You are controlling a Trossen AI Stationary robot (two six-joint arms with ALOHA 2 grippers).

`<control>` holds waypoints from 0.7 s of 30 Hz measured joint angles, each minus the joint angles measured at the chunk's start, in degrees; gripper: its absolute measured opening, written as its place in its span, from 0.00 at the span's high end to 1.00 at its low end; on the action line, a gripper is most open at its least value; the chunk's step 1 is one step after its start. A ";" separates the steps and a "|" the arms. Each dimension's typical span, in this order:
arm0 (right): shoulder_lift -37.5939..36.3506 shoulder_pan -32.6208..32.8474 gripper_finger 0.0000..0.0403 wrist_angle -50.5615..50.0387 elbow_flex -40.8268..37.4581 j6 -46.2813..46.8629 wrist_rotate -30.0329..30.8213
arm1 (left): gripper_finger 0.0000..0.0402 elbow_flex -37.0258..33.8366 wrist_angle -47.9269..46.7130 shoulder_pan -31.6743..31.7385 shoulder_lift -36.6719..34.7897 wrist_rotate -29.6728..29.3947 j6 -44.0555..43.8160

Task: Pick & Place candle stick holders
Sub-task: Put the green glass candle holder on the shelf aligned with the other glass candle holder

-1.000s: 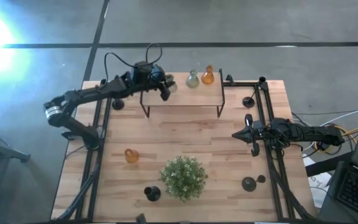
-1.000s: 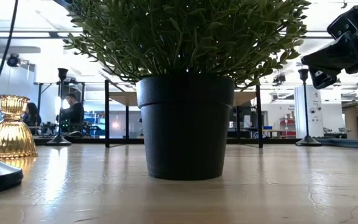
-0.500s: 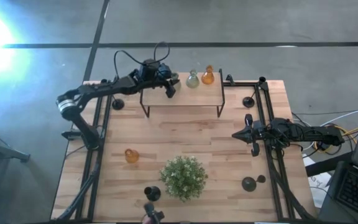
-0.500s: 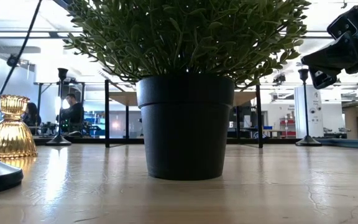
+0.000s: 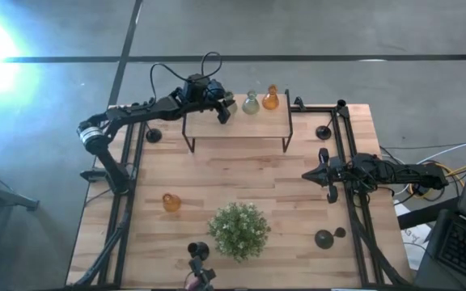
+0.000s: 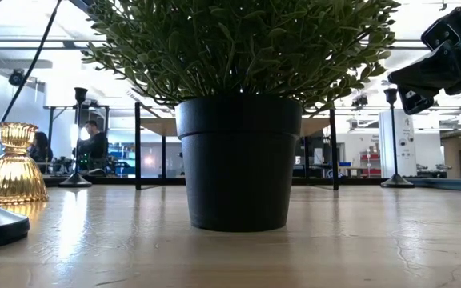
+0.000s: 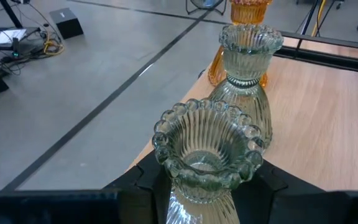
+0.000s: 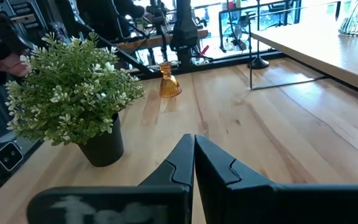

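My left gripper (image 5: pixel 222 110) is over the left end of the black-framed wooden shelf (image 5: pixel 237 128) at the far edge, part open around a clear grey-green glass vase (image 7: pixel 207 155). Close beside it a second grey-green vase (image 5: pixel 251 103) and an orange vase (image 5: pixel 271 99) stand on the shelf. Black candle stick holders stand on their round bases at the far left (image 5: pixel 154 135), the far right (image 5: pixel 324 132) and the near edge (image 5: pixel 198 251). No gripper touches them. My right gripper (image 5: pixel 324 174) hangs shut and empty over the table's right side. My left gripper has the vase's neck (image 7: pixel 194 193), just under its beaded rim, between its two fingers (image 7: pixel 143 182). The fingers come nearly level from the table's left, slanting a little down. The vase stands upright, mouth up. Its foot is hidden, so whether it rests on the shelf cannot be told.
A potted green plant (image 5: pixel 238 229) stands near the front middle. An orange vase (image 5: pixel 171 202) stands left of it. A dark round thing (image 5: pixel 324 239) lies at the near right. Black rails (image 5: pixel 128 194) run along both sides of the table. A dark thing (image 5: pixel 196 276) shows at the near edge.
My left gripper has moved a little toward the table's right edge, along the shelf toward the two vases standing there, and slightly down. A dark thing has come into view at the table's near edge.
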 joint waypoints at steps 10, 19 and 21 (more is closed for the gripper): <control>0.02 -0.01 0.98 0.00 0.00 0.00 0.00 | 0.66 -0.04 0.02 0.03 0.00 2.46 1.49; 0.01 0.00 0.98 0.02 0.00 0.00 0.00 | 0.66 -0.11 0.70 0.08 0.00 2.43 3.16; 0.01 -0.01 0.98 0.02 0.00 0.00 0.00 | 0.66 -0.11 0.70 0.09 0.00 2.41 4.07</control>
